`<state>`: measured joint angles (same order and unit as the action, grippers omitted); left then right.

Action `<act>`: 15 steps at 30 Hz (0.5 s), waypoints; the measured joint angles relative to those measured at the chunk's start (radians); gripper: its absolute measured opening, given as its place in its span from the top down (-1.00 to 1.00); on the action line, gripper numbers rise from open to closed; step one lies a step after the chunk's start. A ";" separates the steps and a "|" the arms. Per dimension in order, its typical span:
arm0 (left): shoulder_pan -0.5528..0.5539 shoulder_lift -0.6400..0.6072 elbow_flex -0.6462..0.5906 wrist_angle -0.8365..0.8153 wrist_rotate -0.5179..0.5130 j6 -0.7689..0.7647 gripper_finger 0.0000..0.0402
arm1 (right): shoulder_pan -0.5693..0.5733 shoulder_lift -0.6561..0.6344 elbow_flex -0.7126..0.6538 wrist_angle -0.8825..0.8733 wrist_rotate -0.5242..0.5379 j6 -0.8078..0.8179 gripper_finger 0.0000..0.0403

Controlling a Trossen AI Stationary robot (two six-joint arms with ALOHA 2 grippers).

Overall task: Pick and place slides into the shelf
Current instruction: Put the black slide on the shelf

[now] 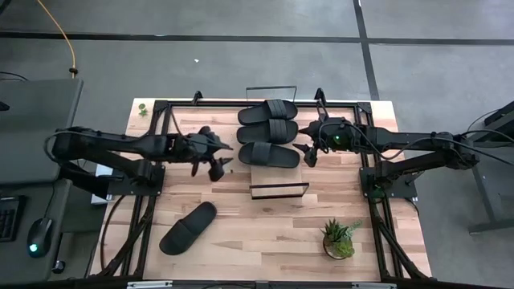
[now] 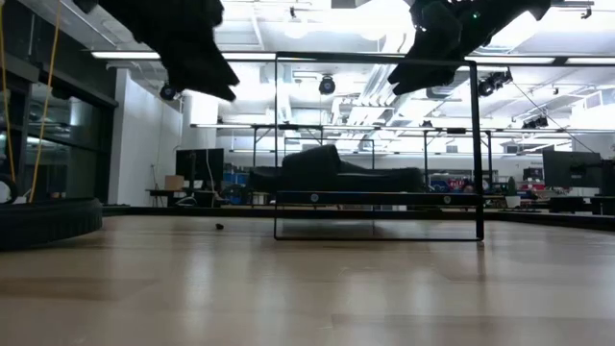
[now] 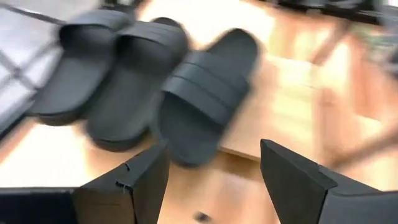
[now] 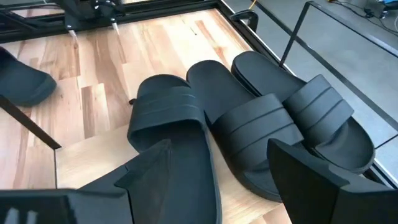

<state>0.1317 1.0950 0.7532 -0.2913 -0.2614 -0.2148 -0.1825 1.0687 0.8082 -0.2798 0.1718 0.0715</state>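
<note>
Left pincer [image 1: 215,155]: fingers spread wide, holding nothing, raised above the desk [image 1: 265,233] just beside the shelf [image 1: 278,177], on the side of its left arm.

Right pincer [image 1: 307,150]: fingers likewise apart and empty, hanging just beside the shelf on the opposite side, over the ends of the shelved slides.

Shelf: light-wood plank with thin black wire rails at its short ends, lying in the middle of the desk.

Slides, shelved: three [image 1: 268,133], side by side and touching, crosswise on the far three quarters of the shelf. Matching black, elongated oval soles, broad ribbed straps.

Slide, loose [image 1: 189,227]: one, lying at a slant on the desk, well apart from the shelf toward the near left corner.

Step in hand, as judged: three placed, the last pick not yet begun.

Next move, as judged: the left pincer to travel to the loose slide, descend, close across its strap or sole edge, then carry it to the shelf's bare near end.
</note>
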 joint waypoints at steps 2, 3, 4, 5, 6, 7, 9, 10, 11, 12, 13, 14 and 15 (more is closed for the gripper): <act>-0.021 -0.030 0.000 -0.033 0.060 -0.009 -0.15 | 0.000 0.000 0.000 0.001 0.000 0.000 -0.27; -0.032 -0.043 0.000 -0.045 0.083 -0.016 -0.16 | 0.000 0.000 0.000 0.000 0.000 0.000 -0.27; -0.043 -0.055 0.000 -0.053 0.100 -0.024 -0.16 | 0.000 0.000 0.000 0.001 0.000 0.000 -0.27; -0.055 -0.066 0.000 -0.065 0.115 -0.031 -0.16 | 0.000 0.000 0.000 0.002 0.000 0.000 -0.27; -0.065 -0.075 0.000 -0.075 0.124 -0.040 -0.16 | 0.000 0.000 0.000 0.003 -0.001 0.000 -0.27; -0.075 -0.082 0.000 -0.080 0.127 -0.047 -0.16 | 0.000 0.000 0.000 0.003 -0.005 0.000 -0.27; -0.096 -0.093 0.000 -0.092 0.129 -0.052 -0.16 | 0.000 0.000 0.000 0.004 -0.017 0.000 -0.27; -0.106 -0.095 0.000 -0.092 0.130 -0.055 -0.16 | 0.000 0.000 0.000 0.004 -0.024 0.000 -0.27; -0.114 -0.095 0.001 -0.095 0.134 -0.059 -0.16 | 0.000 0.000 0.000 0.004 -0.028 0.000 -0.27; -0.122 -0.095 0.001 -0.104 0.148 -0.066 -0.16 | 0.000 0.000 0.000 0.005 -0.033 0.000 -0.27; -0.128 -0.095 0.001 -0.117 0.167 -0.077 -0.16 | 0.000 0.000 0.000 0.005 -0.034 0.000 -0.27; -0.130 -0.094 0.001 -0.127 0.189 -0.084 -0.16 | 0.000 0.000 0.000 0.004 -0.034 0.000 -0.27; -0.134 -0.094 0.001 -0.138 0.213 -0.089 -0.16 | 0.000 0.000 0.000 0.004 -0.034 0.000 -0.27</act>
<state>-0.0021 1.0008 0.7540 -0.4288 -0.0489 -0.3036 -0.1826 1.0687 0.8082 -0.2754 0.1382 0.0715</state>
